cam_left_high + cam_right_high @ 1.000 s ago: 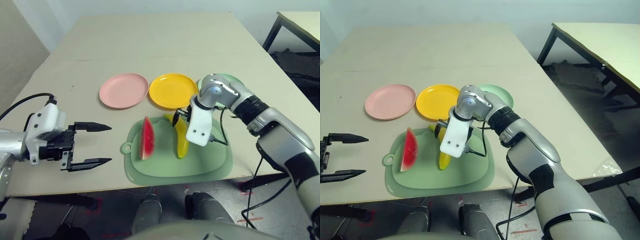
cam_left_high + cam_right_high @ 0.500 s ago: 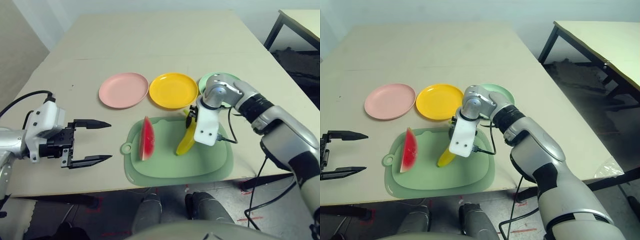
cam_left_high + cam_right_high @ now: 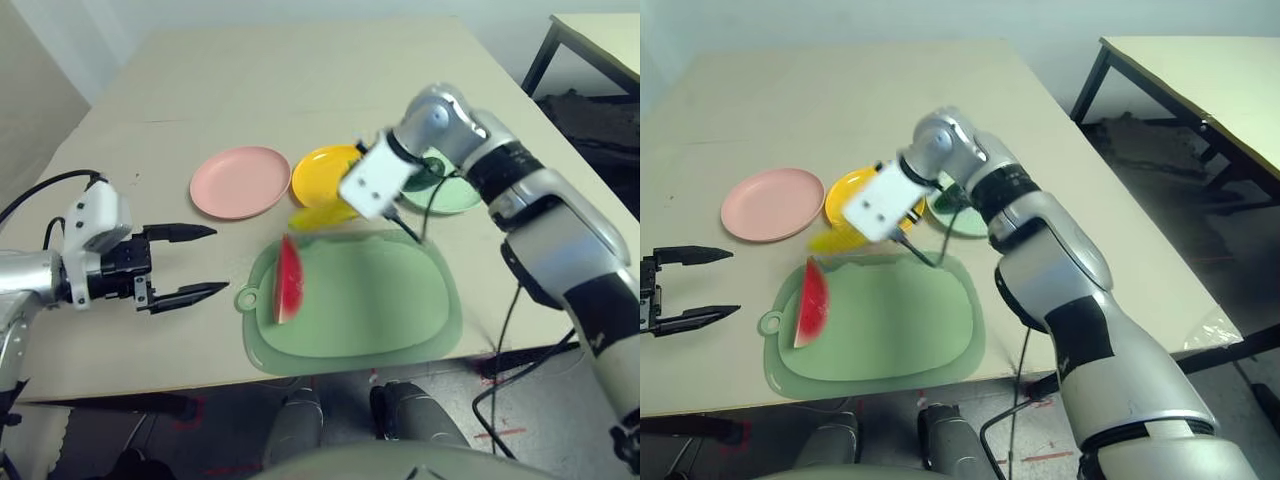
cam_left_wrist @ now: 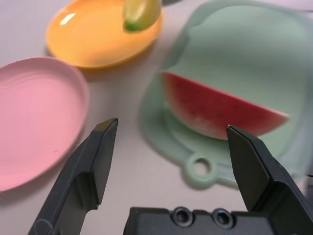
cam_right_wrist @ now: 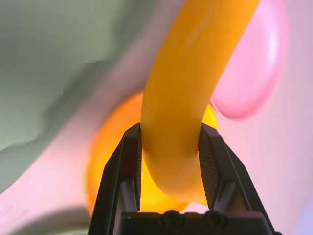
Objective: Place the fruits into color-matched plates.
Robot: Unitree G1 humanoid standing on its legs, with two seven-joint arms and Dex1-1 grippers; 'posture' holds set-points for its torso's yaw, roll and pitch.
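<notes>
My right gripper [image 5: 170, 132] is closed on the banana [image 5: 188, 93], one finger on each flank, gripping it near one end so that most of its length reaches out beyond my fingertips. What the coming move turns on is how that long axis lies against the yellow plate [image 3: 318, 176]. In the left eye view the banana points leftward from my grip, toward my left side, its free end in the air between the pink plate [image 3: 240, 183] and the green mat [image 3: 355, 300]. The yellow plate lies just beyond it, farther from my body, and my right arm is the nearer one for it.

So I judge that I need to carry the banana a little outward and bring its middle, rather than my fingertips, over the plate before lowering; otherwise the free end could land across the rim. The avocado [image 3: 428, 172] rests on the mint plate [image 3: 455, 196]. My left gripper [image 3: 208, 262] stands open and empty, facing the watermelon wedge [image 3: 288, 280] on the mat, which I expect is its share.
</notes>
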